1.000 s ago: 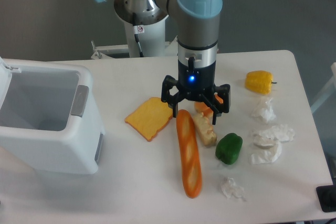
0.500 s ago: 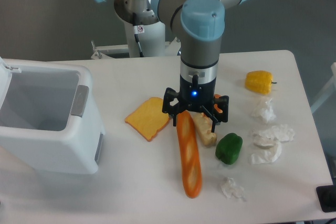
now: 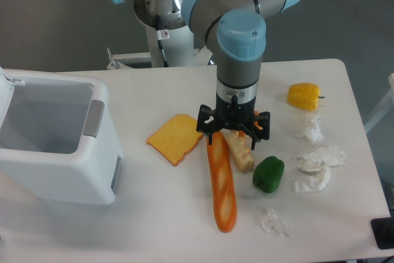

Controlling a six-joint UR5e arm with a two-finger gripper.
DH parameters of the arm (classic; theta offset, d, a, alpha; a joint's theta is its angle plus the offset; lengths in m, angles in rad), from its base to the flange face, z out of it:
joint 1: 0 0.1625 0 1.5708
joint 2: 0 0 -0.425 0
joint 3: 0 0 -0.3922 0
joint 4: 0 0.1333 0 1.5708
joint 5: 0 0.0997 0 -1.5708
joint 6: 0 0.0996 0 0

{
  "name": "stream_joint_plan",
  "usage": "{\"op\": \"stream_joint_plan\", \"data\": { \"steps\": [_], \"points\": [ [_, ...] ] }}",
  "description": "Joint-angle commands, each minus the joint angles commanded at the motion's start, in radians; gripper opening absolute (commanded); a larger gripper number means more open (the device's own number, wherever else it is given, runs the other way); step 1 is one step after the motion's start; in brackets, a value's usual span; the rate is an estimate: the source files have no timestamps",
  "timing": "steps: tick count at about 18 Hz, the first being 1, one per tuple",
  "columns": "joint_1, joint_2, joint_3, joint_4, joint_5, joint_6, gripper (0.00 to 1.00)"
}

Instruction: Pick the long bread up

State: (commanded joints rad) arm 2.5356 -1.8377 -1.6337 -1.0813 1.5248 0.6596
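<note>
The bread [image 3: 222,182] lies ungrasped on the table [image 3: 154,232]; the spread gripper [image 3: 230,140] hovers above its 12 o'clock end, so closing and lifting remain.

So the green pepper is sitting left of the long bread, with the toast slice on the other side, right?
Not quite. In the camera view the green pepper sits right of the long bread, and the toast slice lies on the other side, to its left. The hand hangs over the bread's far end.
</note>
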Motion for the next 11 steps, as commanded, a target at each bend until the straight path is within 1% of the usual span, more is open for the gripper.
{"op": "stream_joint_plan", "data": {
  "steps": [7,9,11],
  "points": [
    [0.034,-0.003,-0.003,-0.071,0.000,-0.005,1.00],
    [0.041,-0.003,-0.003,-0.083,0.000,-0.005,1.00],
    [0.045,-0.005,-0.009,-0.081,0.000,-0.005,1.00]
  ]
}}
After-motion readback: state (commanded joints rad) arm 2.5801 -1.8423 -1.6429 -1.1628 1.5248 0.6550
